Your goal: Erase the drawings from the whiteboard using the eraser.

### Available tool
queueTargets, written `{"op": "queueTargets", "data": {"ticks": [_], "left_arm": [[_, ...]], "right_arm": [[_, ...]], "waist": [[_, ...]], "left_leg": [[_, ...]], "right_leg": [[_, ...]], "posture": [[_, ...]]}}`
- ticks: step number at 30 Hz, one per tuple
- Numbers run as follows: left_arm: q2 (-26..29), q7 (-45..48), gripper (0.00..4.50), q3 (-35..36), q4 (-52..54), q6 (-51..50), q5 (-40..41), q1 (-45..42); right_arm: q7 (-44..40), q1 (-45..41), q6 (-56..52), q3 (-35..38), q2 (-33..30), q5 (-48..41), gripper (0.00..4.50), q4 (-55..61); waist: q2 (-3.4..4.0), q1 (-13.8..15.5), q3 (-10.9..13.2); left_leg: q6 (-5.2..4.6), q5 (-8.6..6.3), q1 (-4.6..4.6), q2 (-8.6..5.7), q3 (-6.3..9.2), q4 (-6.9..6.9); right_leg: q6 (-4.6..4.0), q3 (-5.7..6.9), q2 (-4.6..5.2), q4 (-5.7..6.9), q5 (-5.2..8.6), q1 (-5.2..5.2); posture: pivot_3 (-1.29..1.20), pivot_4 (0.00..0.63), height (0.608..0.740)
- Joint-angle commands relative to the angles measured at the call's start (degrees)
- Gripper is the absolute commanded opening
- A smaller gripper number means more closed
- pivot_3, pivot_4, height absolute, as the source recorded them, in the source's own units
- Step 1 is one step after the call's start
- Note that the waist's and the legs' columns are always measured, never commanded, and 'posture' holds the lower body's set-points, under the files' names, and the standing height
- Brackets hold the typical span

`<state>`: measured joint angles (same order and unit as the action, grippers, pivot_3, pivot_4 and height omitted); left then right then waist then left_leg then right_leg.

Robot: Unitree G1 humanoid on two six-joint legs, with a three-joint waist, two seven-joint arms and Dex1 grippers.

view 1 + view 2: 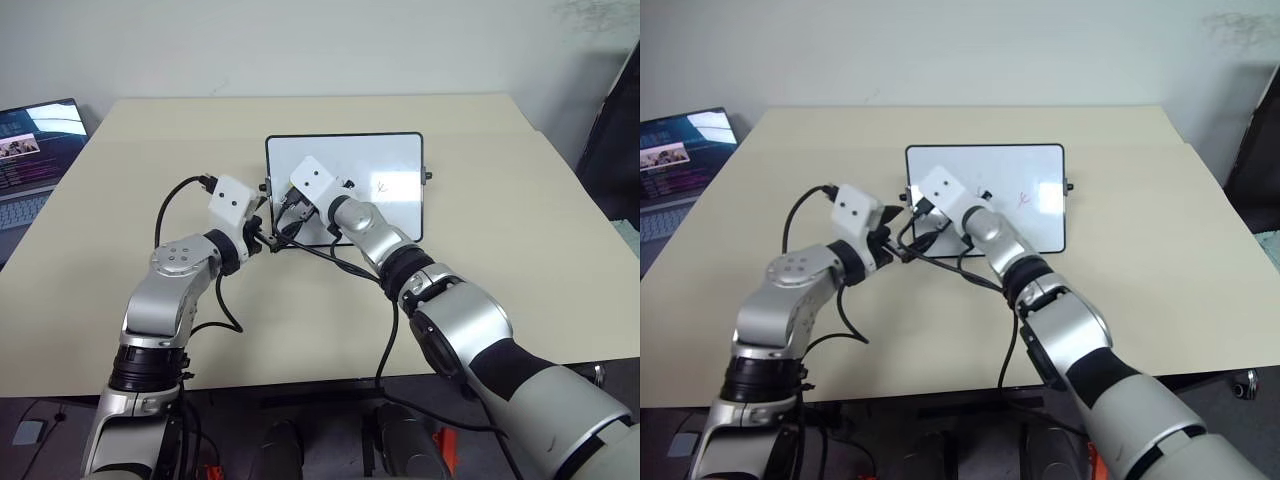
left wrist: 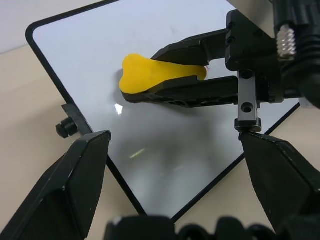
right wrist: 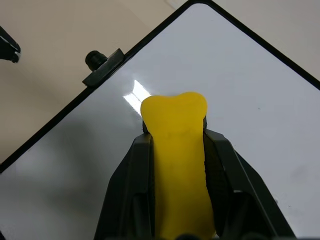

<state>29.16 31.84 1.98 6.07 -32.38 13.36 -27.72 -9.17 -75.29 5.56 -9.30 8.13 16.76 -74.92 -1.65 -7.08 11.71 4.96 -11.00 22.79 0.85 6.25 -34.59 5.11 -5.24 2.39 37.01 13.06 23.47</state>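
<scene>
The whiteboard (image 1: 390, 160) stands propped up on the beige table, black-framed with small knobs (image 2: 65, 129) on its sides. The drawings, a thin "4"-like mark (image 1: 383, 185) and a tiny squiggle (image 1: 347, 183), sit right of the board's middle. My right gripper (image 3: 175, 137) is shut on the yellow eraser (image 3: 175, 112), which sticks out past the fingertips in front of the board's left part, close to the white surface. My left gripper (image 2: 175, 137) stands open at the board's lower left corner, one finger (image 2: 80, 170) off each side of that corner, nothing between them.
An open laptop (image 1: 35, 150) stands at the table's far left edge. Black cables (image 1: 330, 255) run from both wrists across the table in front of the board. Bare tabletop (image 1: 520, 230) stretches to the right of the board and behind it.
</scene>
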Motion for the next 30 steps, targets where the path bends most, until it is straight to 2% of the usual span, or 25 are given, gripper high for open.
{"op": "queueTargets", "data": {"ticks": [1, 7, 13, 23, 25, 30], "left_arm": [[0.1, -0.5, 4.5, 0.7, 3.0, 0.5, 0.1, -1.0], [2.7, 1.1, 4.5, 1.8, 4.2, -1.2, 0.8, 1.5], [6.8, 2.6, 4.5, 4.9, 3.9, -1.0, 1.6, 4.9], [9.0, 7.2, 4.5, 11.1, 9.3, -5.7, 10.9, 6.9], [9.6, 7.6, 4.5, 11.9, 9.7, -6.4, 12.1, 7.1], [11.8, 8.4, 4.5, 12.8, 9.0, -6.4, 12.6, 7.8]], "right_arm": [[-2.0, -1.3, -0.2, -0.8, 2.7, 0.3, 0.98, -0.5], [-2.5, -1.1, -0.1, -1.2, 2.3, 0.8, 0.98, -0.7], [2.5, -2.7, 0.8, 0.5, 0.1, -0.4, 0.98, -0.7], [6.8, -4.7, 0.2, 2.6, -3.1, -0.9, 0.98, -1.4], [4.4, -4.6, 1.1, 3.3, -3.1, -1.9, 0.98, -1.1], [-11.6, -5.4, 4.1, 5.7, -2.1, -6.9, 0.98, 2.0]], "waist": [[0.0, 0.0, 0.0], [0.01, -0.4, 0.0], [0.01, -0.6, 0.0], [-0.01, 0.5, 0.0], [-0.02, 0.5, 0.0], [-0.01, 0.4, 0.0]], "left_leg": [[0.0, 0.0, 0.01, 0.0, 0.0, 0.0], [0.0, 0.0, 0.01, 0.0, -0.01, 0.07], [0.0, 0.0, 0.06, 0.01, 0.0, 0.14], [0.0, 0.0, 0.13, 0.01, 0.02, 0.3], [0.0, 0.0, 0.13, 0.02, 0.01, 0.33], [0.0, 0.0, 0.14, 0.02, 0.0, 0.35]], "right_leg": [[0.0, 0.01, 0.0, 0.0, 0.0, 0.01], [0.0, -0.01, 0.0, 0.0, 0.01, 0.04], [-0.02, 0.01, 0.0, -0.01, 0.02, 0.11], [-0.09, 0.04, 0.01, -0.09, 0.06, 0.19], [-0.11, 0.05, 0.0, -0.08, 0.07, 0.21], [-0.11, 0.04, 0.0, -0.1, 0.08, 0.22]], "posture": [[0.0, 0.15, 0.74], [0.0, 0.15, 0.74], [0.0, 0.15, 0.74], [0.0, 0.15, 0.74], [0.0, 0.15, 0.74], [0.0, 0.15, 0.74]]}}
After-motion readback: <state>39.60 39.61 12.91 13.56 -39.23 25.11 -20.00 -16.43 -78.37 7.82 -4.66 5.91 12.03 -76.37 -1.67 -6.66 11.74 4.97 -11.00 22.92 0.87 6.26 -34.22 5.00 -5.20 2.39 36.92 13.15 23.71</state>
